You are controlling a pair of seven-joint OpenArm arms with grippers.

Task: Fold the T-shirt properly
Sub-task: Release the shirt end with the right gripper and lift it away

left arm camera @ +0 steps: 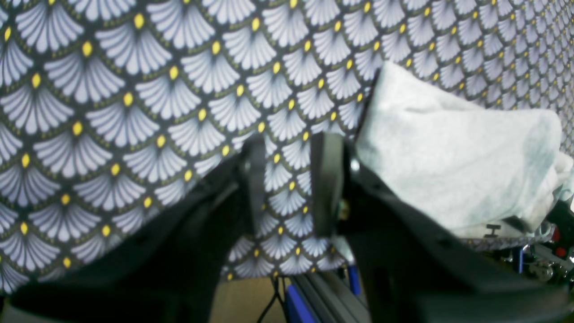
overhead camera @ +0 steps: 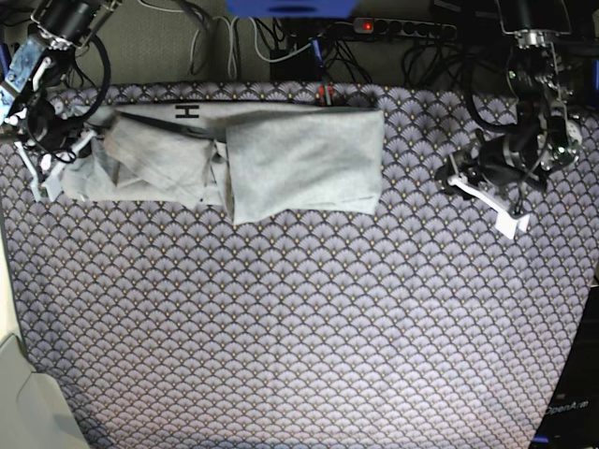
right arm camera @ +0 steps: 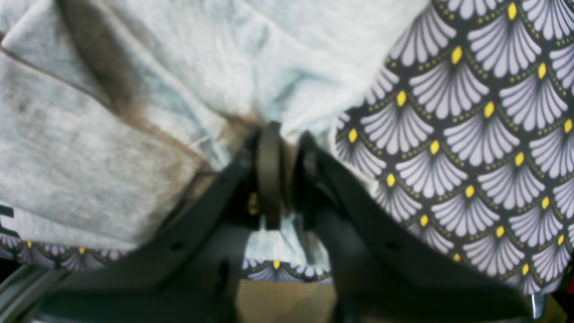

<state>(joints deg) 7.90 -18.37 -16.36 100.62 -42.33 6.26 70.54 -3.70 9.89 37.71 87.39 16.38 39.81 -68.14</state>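
The light grey T-shirt [overhead camera: 299, 164] lies partly folded along the back of the table, with black lettering [overhead camera: 187, 111] showing at its far edge. My right gripper [right arm camera: 287, 139] is at the shirt's left end [overhead camera: 47, 168], shut on a bunched fold of the grey fabric [right arm camera: 179, 67]. My left gripper [left arm camera: 290, 179] hovers over the patterned cloth at the right [overhead camera: 487, 192], apart from the shirt. It is open with nothing between its fingers [left arm camera: 253, 179]. In the left wrist view the T-shirt's end [left arm camera: 448, 157] shows off to the side.
A purple-grey fan-patterned cloth [overhead camera: 299, 327] covers the whole table. Behind the back edge sit a power strip [overhead camera: 393, 28] and cables. The table's metal frame [left arm camera: 314, 296] shows just behind my left gripper. A pale surface [overhead camera: 19, 393] lies off the front left corner.
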